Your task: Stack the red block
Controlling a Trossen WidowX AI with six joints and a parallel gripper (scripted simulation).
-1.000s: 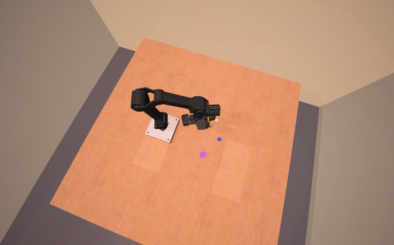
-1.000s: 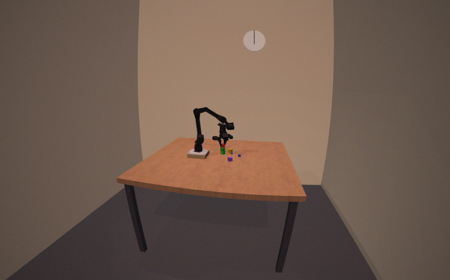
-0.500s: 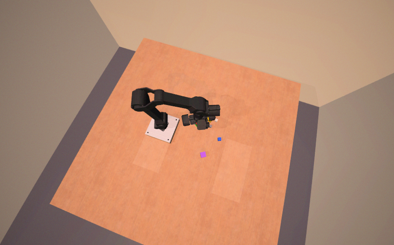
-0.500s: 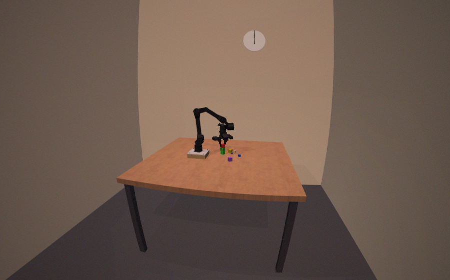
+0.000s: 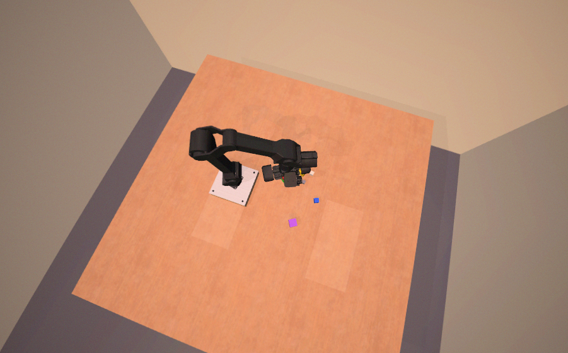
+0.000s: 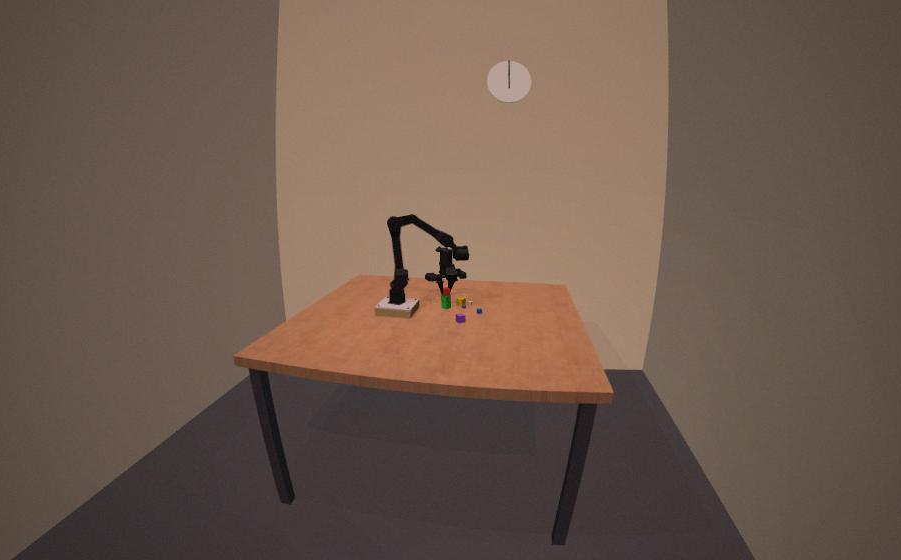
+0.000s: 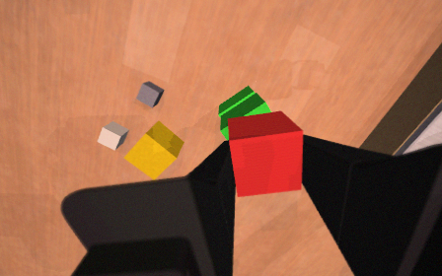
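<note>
My gripper (image 6: 446, 292) (image 7: 257, 143) is shut on the red block (image 6: 446, 291) (image 7: 268, 165), one black finger on each side of it. The green tower (image 6: 445, 301) (image 7: 243, 109) stands upright on the table directly below the red block in the exterior view. There the red block shows at the tower's top, with no clear gap; whether they touch I cannot tell. In the wrist view the red block hides much of the tower's top. In the top view the arm hides most of both.
A yellow block (image 6: 460, 301) (image 7: 154, 153), a white block (image 5: 311, 173) (image 7: 112, 136) and a grey block (image 7: 149, 95) stand close beside the tower. A blue block (image 5: 316, 200) (image 6: 479, 310) and a purple block (image 5: 292, 223) (image 6: 460, 318) lie farther off. The arm's base plate (image 5: 229, 196) is on the tower's other side.
</note>
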